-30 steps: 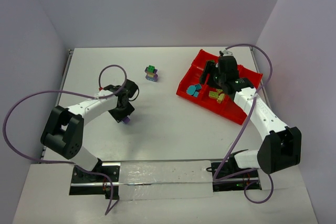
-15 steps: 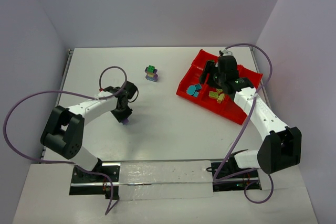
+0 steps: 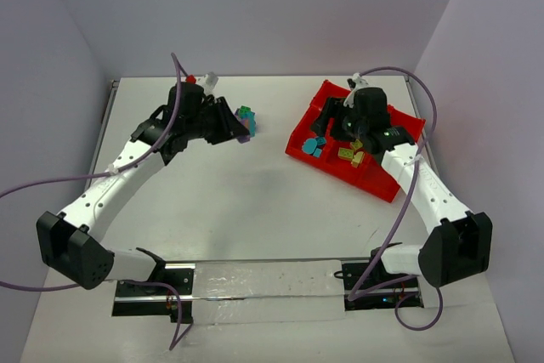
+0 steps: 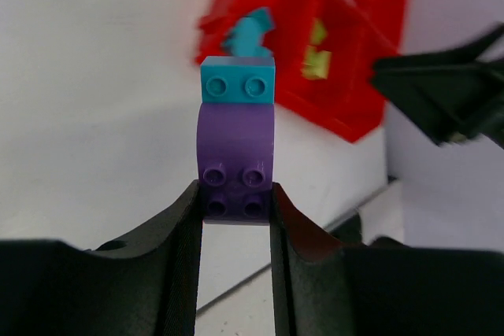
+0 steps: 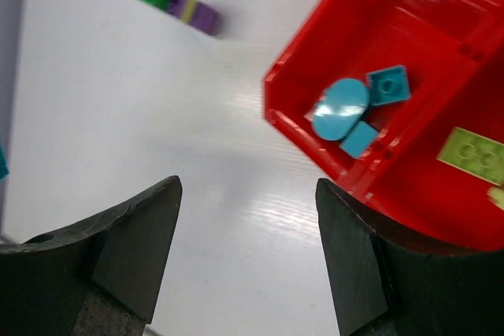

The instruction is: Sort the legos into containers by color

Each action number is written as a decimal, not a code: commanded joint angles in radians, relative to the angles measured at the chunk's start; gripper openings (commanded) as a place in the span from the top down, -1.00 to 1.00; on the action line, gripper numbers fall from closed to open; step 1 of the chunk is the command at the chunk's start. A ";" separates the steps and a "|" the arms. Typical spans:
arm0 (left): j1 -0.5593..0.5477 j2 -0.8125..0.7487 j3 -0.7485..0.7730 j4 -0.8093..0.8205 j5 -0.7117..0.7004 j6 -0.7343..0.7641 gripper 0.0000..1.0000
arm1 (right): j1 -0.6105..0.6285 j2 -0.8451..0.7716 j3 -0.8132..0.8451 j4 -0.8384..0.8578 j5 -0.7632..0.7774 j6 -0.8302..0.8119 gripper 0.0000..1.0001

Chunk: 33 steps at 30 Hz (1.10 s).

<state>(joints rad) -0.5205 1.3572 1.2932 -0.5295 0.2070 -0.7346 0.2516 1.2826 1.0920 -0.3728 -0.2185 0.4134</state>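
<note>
My left gripper point(image 4: 235, 194) is shut on a purple brick point(image 4: 235, 147) with a teal brick point(image 4: 238, 86) stuck on its far end, held in the air. In the top view this gripper point(image 3: 236, 125) hangs beside a green, yellow and purple clump point(image 3: 246, 113) on the table, partly overlapping it. The red tray point(image 3: 387, 184) lies at the right, with teal pieces point(image 3: 316, 146) and yellow-green bricks point(image 3: 348, 155) in separate compartments. My right gripper point(image 3: 350, 129) is open and empty above the tray's left part point(image 5: 299, 127). Its view shows the teal pieces point(image 5: 346, 108) and the clump point(image 5: 177, 1).
The walls stand close behind and to both sides of the white table. The right arm's black wrist point(image 4: 441, 88) shows at the right of the left wrist view. A purple cable point(image 3: 178, 82) loops above the left arm.
My left arm has risen from the table with the purple and teal bricks and swung far and right, up to the multicolour clump. The right gripper has barely moved.
</note>
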 commanded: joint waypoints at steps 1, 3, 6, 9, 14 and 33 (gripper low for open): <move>0.002 -0.004 0.026 0.263 0.350 0.034 0.99 | -0.014 -0.058 0.032 0.128 -0.265 -0.011 -0.53; 0.002 0.003 0.009 0.384 0.415 -0.019 1.00 | -0.014 -0.062 0.020 0.185 -0.381 -0.004 -0.53; 0.005 0.024 -0.013 0.499 0.525 -0.115 0.99 | -0.014 -0.052 0.000 0.314 -0.599 0.051 -0.53; 0.005 0.028 -0.052 0.671 0.594 -0.203 0.99 | -0.014 -0.039 -0.029 0.466 -0.736 0.133 -0.53; 0.005 0.030 -0.071 0.710 0.611 -0.218 0.99 | -0.012 -0.037 -0.075 0.740 -0.837 0.292 -0.55; 0.005 0.031 -0.100 0.764 0.661 -0.235 0.99 | 0.005 0.059 -0.021 0.975 -0.955 0.497 -0.53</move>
<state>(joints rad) -0.5213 1.3918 1.1839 0.1667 0.8349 -0.9688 0.2479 1.3247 1.0159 0.5330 -1.1455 0.8794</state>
